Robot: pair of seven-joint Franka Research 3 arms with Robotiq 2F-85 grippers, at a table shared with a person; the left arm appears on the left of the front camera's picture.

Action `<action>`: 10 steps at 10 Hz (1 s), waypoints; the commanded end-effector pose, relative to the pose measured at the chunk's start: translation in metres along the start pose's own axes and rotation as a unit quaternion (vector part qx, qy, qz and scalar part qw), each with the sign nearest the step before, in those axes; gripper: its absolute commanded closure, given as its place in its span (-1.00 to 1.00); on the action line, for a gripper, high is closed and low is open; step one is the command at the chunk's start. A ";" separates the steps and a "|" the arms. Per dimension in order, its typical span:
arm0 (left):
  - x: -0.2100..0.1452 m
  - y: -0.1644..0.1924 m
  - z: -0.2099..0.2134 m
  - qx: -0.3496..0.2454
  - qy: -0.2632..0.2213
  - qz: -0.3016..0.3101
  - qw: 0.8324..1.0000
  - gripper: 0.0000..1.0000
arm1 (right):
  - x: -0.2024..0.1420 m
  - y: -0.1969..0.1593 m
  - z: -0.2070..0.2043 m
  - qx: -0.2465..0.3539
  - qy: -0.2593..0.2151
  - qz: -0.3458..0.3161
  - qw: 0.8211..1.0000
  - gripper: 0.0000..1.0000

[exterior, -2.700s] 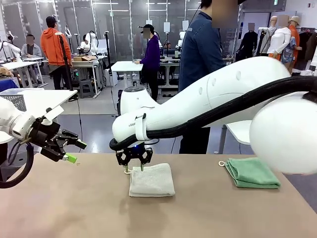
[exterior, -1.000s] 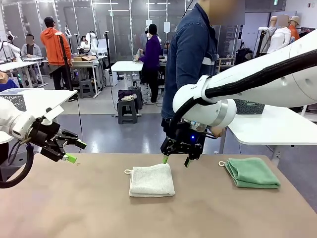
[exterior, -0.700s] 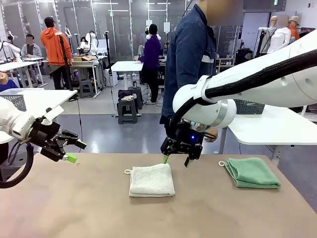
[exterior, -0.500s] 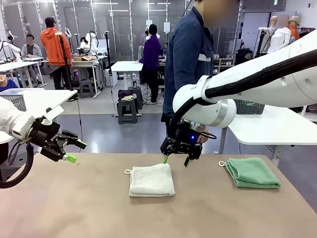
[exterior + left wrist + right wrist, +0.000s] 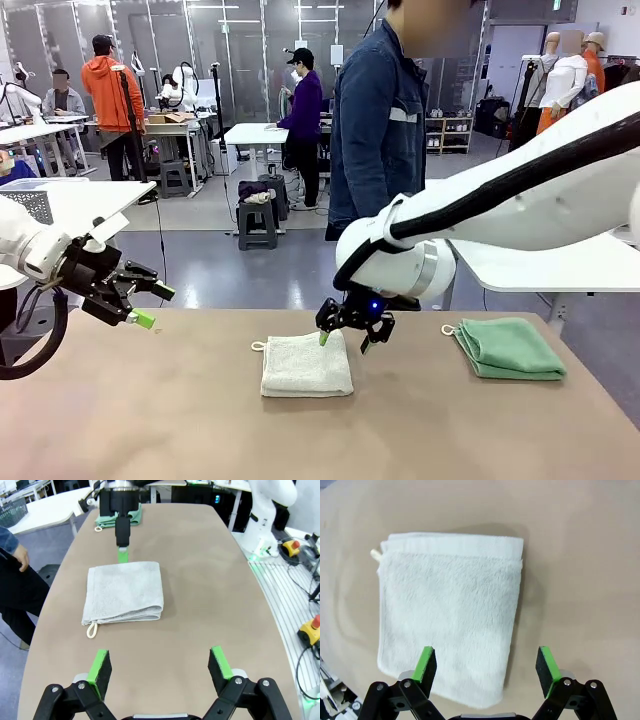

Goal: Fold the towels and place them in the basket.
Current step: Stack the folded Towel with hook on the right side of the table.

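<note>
An off-white towel (image 5: 306,364) (image 5: 124,593) (image 5: 450,615) lies folded on the brown table, its loop at the far left corner. A mint green towel (image 5: 508,347) (image 5: 119,519) lies folded at the table's right. My right gripper (image 5: 343,340) (image 5: 487,667) hangs open just above the off-white towel's far right corner, holding nothing. At the table's left edge, off the surface, my left gripper (image 5: 150,305) (image 5: 160,666) stands open and empty, pointing towards the towels. The basket is on the white side table at the right.
A person in a denim jacket (image 5: 380,115) stands at the far side, behind the right arm. A white side table (image 5: 530,265) stands at the right, another with a mesh box (image 5: 30,205) at the left. The table's front half (image 5: 300,440) is bare.
My right gripper has dropped and shifted a little left, from beside the off-white towel's far right corner to just over it. The left arm has not moved.
</note>
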State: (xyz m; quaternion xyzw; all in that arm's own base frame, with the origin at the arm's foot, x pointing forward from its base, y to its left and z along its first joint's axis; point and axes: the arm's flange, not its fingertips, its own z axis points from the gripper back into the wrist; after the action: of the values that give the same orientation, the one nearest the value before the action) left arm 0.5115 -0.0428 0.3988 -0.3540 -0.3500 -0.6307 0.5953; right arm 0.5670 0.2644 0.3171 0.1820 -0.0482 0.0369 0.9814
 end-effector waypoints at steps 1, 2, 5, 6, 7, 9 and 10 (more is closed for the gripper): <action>0.001 -0.001 0.002 0.001 0.004 -0.003 1.000 -0.96 | 0.007 0.008 -0.014 -0.009 -0.004 -0.021 1.000 -1.00; 0.001 -0.001 0.002 0.001 0.004 -0.003 1.000 -0.96 | 0.013 0.004 -0.021 -0.006 -0.006 -0.023 1.000 -1.00; 0.001 -0.001 0.002 0.001 0.004 -0.003 1.000 -0.96 | 0.012 0.003 -0.034 0.000 0.013 -0.032 0.999 -1.00; 0.001 -0.001 0.002 0.001 0.004 -0.003 1.000 -0.96 | 0.012 0.003 -0.039 0.004 0.023 -0.024 0.999 -1.00; 0.001 -0.001 0.002 0.001 0.004 -0.003 1.000 -0.96 | 0.015 0.003 -0.042 0.009 0.025 -0.029 0.999 -0.60; 0.001 -0.001 0.002 0.001 0.004 -0.003 1.000 -0.96 | 0.011 0.005 -0.041 0.011 0.030 -0.033 0.999 -0.20; 0.001 -0.001 0.002 0.001 0.004 -0.003 1.000 -0.96 | 0.009 0.009 -0.039 0.006 0.030 -0.034 0.999 -0.50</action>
State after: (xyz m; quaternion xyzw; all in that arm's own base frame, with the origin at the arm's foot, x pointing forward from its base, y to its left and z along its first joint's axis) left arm 0.5115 -0.0428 0.3988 -0.3540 -0.3500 -0.6307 0.5953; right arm 0.5805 0.2809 0.2848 0.1876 -0.0214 0.0205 0.9818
